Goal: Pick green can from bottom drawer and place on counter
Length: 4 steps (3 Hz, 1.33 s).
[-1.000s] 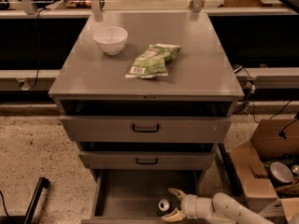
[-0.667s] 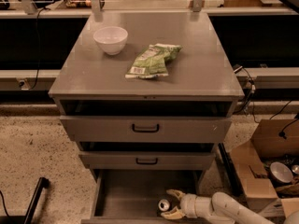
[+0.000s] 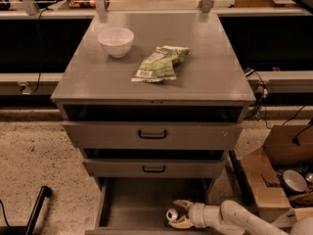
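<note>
At the far left a black post (image 3: 37, 204) leans over the speckled floor (image 3: 29, 155). The grey cabinet stands in the middle, and its flat top is the bench (image 3: 93, 80). On the back left part of the bench sits a white bowl (image 3: 116, 41), upright. To the right of the bowl, near the middle of the bench and apart from the bowl, lies a crinkled green snack bag (image 3: 159, 63), flat.

Below the bench edge, the top drawer (image 3: 107, 135) and the middle drawer (image 3: 112, 168) each have a black handle and are each pulled out a little. The bottom drawer (image 3: 137, 199) is pulled out far, showing its plain grey floor.

The can (image 3: 172, 214) stands upright in the front right part of the bottom drawer, its silver top towards the camera. The claw (image 3: 174, 213) is down inside this drawer at the can. Its two pale fingers (image 3: 182, 204) are spread apart, one behind the can and one in front of it. Whether they press on the can cannot be told. The white arm (image 3: 230, 217) runs from the claw to the lower right corner.

On the floor to the right of the cabinet stands an open cardboard box (image 3: 274, 155).
</note>
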Tool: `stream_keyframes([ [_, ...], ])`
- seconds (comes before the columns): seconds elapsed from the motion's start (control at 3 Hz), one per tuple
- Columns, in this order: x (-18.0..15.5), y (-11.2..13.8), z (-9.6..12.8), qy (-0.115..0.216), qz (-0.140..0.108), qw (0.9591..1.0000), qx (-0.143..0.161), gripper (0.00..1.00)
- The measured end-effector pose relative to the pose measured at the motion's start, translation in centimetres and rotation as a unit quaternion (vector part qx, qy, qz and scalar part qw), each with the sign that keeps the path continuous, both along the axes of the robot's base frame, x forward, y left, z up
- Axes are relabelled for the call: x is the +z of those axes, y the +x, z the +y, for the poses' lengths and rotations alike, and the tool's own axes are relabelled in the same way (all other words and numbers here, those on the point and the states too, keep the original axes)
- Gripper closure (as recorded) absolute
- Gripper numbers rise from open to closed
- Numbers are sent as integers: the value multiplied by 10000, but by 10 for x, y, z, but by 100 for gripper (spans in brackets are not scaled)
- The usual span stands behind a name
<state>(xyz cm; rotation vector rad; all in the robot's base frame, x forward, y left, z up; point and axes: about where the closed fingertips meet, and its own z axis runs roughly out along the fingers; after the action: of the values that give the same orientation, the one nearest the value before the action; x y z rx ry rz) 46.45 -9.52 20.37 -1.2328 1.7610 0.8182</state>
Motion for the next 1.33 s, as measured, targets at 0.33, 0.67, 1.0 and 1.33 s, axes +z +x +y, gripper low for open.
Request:
stream_keyframes([
  [0.33, -5, -5, 3, 5, 54, 9999, 134, 37],
  [0.67, -9, -8, 6, 9, 81, 9997, 226, 38],
  [1.0, -10, -7, 10, 60, 55, 9996, 269, 40],
  [1.33, -13, -6, 13, 49, 26, 9996, 284, 42],
])
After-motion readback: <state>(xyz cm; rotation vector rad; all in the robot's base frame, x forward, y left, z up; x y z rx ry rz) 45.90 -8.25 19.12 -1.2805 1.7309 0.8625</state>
